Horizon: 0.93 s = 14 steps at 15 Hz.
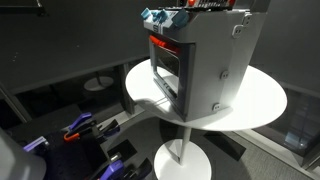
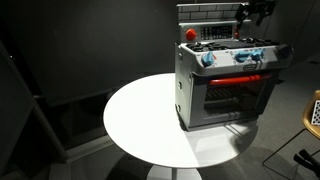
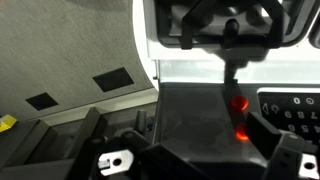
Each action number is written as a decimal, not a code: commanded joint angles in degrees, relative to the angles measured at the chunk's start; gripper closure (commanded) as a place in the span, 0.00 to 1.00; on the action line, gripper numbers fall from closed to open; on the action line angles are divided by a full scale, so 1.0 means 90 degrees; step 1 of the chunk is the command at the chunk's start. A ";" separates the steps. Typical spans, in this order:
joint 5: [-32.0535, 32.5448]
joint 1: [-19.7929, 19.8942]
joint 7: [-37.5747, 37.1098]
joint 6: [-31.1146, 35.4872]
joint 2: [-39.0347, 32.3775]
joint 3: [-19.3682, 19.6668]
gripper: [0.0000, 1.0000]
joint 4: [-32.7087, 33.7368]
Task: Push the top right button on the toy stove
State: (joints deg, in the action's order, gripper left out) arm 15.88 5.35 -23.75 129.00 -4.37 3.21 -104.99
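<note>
Toy stove [image 2: 225,85] upright on white table [image 2: 135,120], door toward camera; tool [image 3: 232,70] above, narrow.

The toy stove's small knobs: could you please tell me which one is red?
The red round knob standing on top of the boxy silver-grey toy stove; the front-panel knobs are blue.

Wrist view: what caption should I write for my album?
Gripper above the toy stove's dark top, red spots glowing just below it.
</note>
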 commanded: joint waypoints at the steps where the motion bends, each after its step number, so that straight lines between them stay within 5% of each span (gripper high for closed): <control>1: -0.0038 -0.0079 -0.0065 -0.0102 -0.0226 0.0119 0.00 0.0351; 8: -0.0095 -0.0099 -0.0055 -0.0312 -0.0079 0.0132 0.00 0.0336; 14: -0.0370 -0.0118 0.0059 -0.1251 0.0384 0.0076 0.00 0.0170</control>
State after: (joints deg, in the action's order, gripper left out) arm 14.74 4.96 -23.75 122.92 -3.29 3.56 -103.55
